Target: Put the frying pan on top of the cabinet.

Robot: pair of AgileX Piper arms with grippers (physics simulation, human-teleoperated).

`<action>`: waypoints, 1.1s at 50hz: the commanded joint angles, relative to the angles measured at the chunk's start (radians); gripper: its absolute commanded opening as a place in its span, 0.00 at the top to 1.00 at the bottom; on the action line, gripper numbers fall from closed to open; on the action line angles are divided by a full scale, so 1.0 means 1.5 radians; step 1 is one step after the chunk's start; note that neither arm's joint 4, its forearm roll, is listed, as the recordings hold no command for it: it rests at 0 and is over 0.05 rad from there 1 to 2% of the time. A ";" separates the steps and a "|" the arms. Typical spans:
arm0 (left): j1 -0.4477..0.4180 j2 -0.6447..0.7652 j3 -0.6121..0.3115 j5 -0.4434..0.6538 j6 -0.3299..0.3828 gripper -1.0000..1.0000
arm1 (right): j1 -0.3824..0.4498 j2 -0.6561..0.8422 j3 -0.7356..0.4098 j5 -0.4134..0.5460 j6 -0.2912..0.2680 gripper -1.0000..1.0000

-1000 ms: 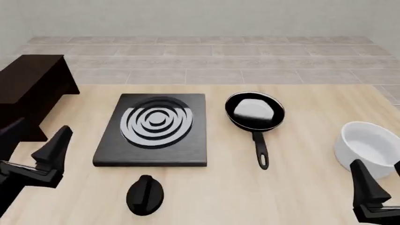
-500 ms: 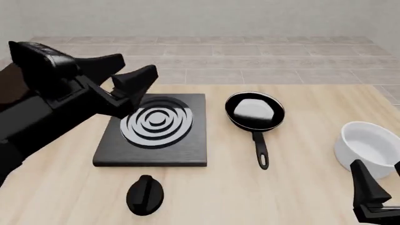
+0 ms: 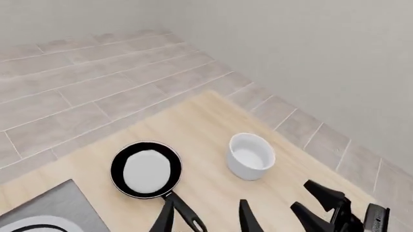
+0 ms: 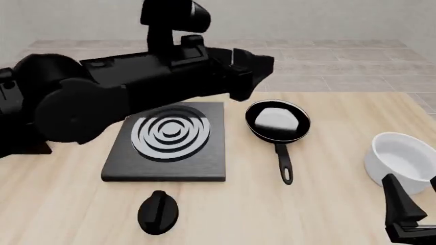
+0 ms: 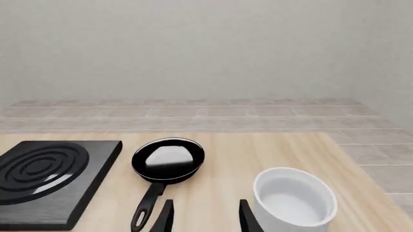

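Observation:
The frying pan (image 4: 277,120) sits on the table right of the stove plate, with its long handle (image 4: 284,164) pointing toward me. It also shows as the pan (image 3: 146,169) and the pan (image 5: 168,160). My left arm reaches across the scene, and its gripper (image 4: 252,76) hangs open in the air just left of the pan and above it. In the left wrist view the fingertips (image 3: 165,217) stand apart. Low at the front right, my right gripper (image 5: 206,217) is open and empty, with one finger (image 4: 401,204) showing. The left arm hides most of the cabinet (image 4: 32,146).
A black stove plate (image 4: 167,140) with silver rings lies left of the pan. A black knob (image 4: 158,212) lies near the front edge. A white bowl (image 4: 402,158) stands at the right, just beyond my right gripper. Tiled floor lies past the table's far edge.
My left arm has swung up from the front left and across to the right, over the stove plate, and now covers the cabinet. The right arm, pan and bowl have not moved.

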 commanded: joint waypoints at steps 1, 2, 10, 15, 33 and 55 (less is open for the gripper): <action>-0.036 0.097 -0.097 0.054 -0.030 0.00 | -0.001 -0.004 0.000 0.003 0.004 0.00; -0.040 0.104 -0.101 0.057 -0.038 0.00 | -0.001 -0.004 0.000 0.003 0.004 0.00; -0.024 0.155 -0.111 0.055 -0.055 0.00 | -0.004 -0.001 0.000 -0.001 0.011 0.00; -0.015 0.177 -0.122 0.060 -0.069 0.00 | -0.004 -0.004 0.000 0.001 0.014 0.00; -0.016 0.250 -0.153 0.063 -0.104 0.00 | -0.008 -0.006 0.000 -0.001 0.027 0.00; 0.053 0.314 -0.155 0.044 -0.122 0.00 | -0.013 -0.007 0.000 0.001 0.038 0.00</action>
